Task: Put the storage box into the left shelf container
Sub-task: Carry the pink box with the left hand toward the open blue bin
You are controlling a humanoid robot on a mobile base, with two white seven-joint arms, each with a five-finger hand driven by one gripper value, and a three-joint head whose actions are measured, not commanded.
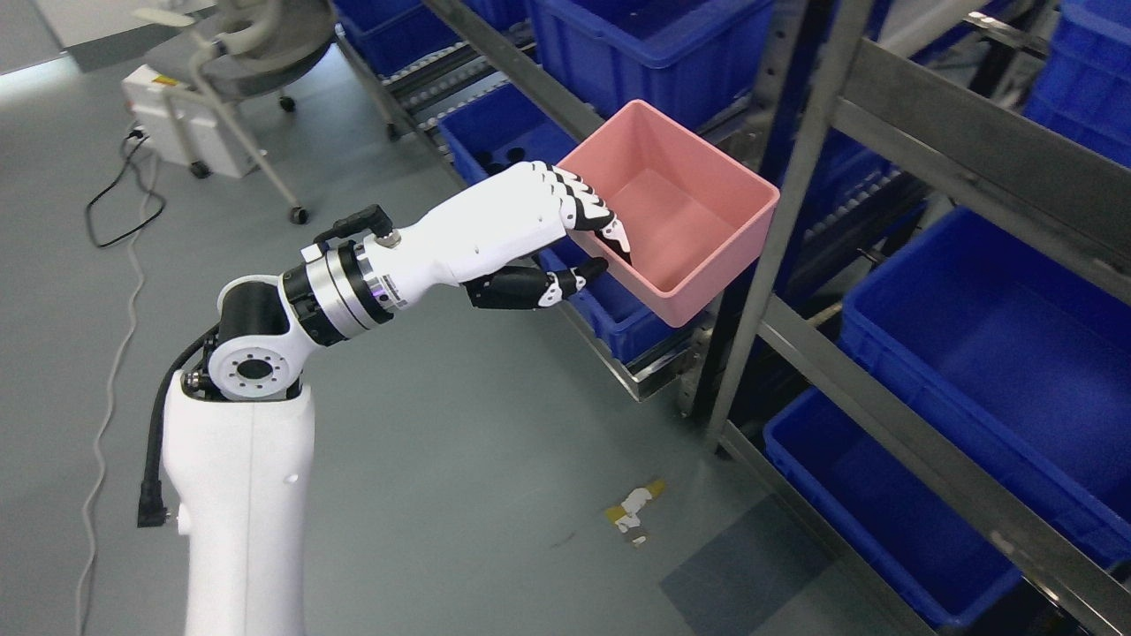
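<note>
With our left hand [530, 221] fingers [590, 208] clamped over the near wall of the open pink plastic storage box [680, 212], we should keep it level while lowering it into the blue plastic shelf container [495, 132].

The pink storage box [680, 208] hid part of the blue bin [618, 318] beneath it, and a grey shelf post [778, 238] stood behind its right corner. The left hand [530, 234] masked its near wall. The frame's right edge cropped a large blue container [998, 353].
</note>
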